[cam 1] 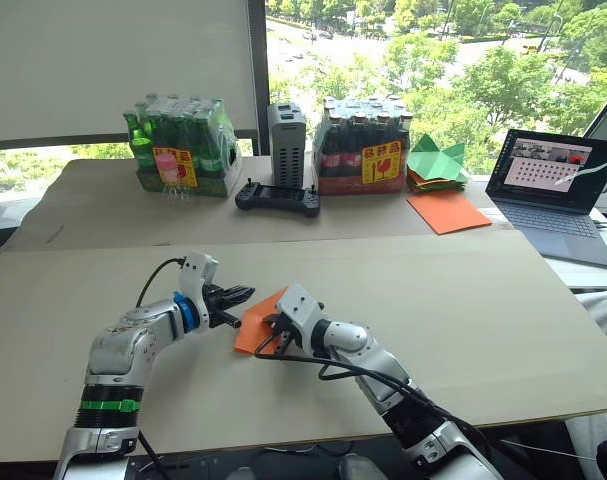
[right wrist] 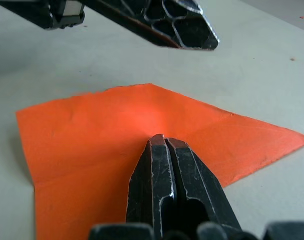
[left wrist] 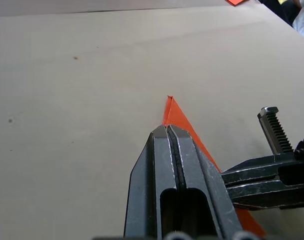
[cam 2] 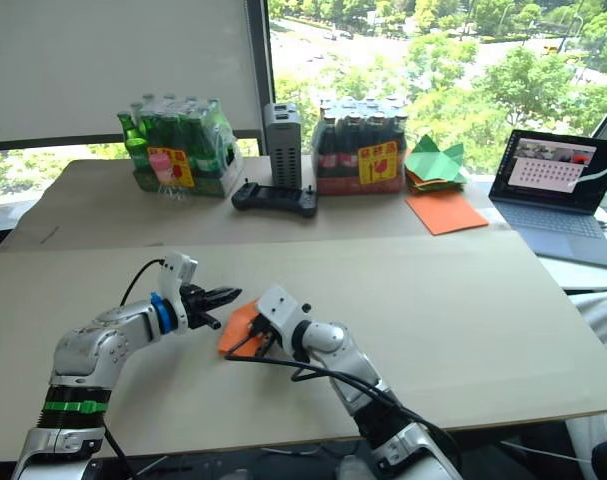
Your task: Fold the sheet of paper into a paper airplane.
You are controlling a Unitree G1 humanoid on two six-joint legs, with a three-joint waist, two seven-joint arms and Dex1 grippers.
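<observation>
I have the sheet of paper (cam 1: 258, 318) lying on the tan tabletop (cam 1: 463, 290) right between my 2 arms, near the front edge and well apart from the clutter at the back. It is partly folded: the right wrist view shows a crease running across it and one corner tapering to a point.

My right gripper (cam 1: 279, 338) is over the paper's near-right part. In its wrist view the 2 fingers (right wrist: 167, 170) are pressed together with no gap, tips down on the orange surface near the middle crease. I read that as pinning the paper rather than pinching it, though I can't tell for certain whether a layer is caught between the tips.

My left gripper (cam 1: 237, 295) comes in from the left, also closed, its tips at the paper's upper-left edge. In its wrist view the paper runs away from those tips as a narrow orange wedge (left wrist: 178, 116) ending in a sharp point.

The relation that matters: the paper's long axis runs slanting from near-left up toward far-right, roughly across the line between the 2 grippers. Both are at the paper, the left at its edge and the right on top. My judgement is that the left should work the edge while the right holds the paper down.
</observation>
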